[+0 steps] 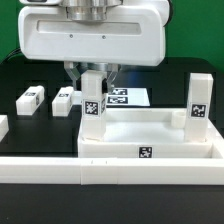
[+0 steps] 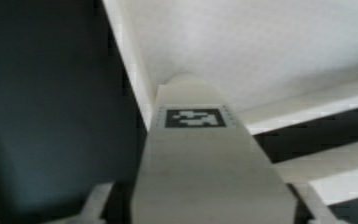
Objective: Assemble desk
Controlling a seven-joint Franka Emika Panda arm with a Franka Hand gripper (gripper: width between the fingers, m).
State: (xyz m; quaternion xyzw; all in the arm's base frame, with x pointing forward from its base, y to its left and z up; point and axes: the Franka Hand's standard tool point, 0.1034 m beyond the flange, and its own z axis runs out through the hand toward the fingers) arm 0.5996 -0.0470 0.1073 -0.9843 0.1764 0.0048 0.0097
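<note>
Gripper (image 1: 92,78) fingers clench a smooth, square white plastic leg (image 1: 93,112), upright mid-frame at the flat rimmed tabletop's (image 1: 180,150) left corner.

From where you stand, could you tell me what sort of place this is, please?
Probably a robotics lab bench: a pincer gripping a tagged leg, a marker board, and white bars fencing a black table.

In the exterior view, the arm's housing (image 1: 95,35) is cut off at twelve o'clock, a loose leg (image 1: 3,126) at nine. The gripped leg (image 1: 92,125) covers part of the marker board (image 1: 128,97). Its tag (image 2: 195,117) shows clearly in the wrist view.
</note>
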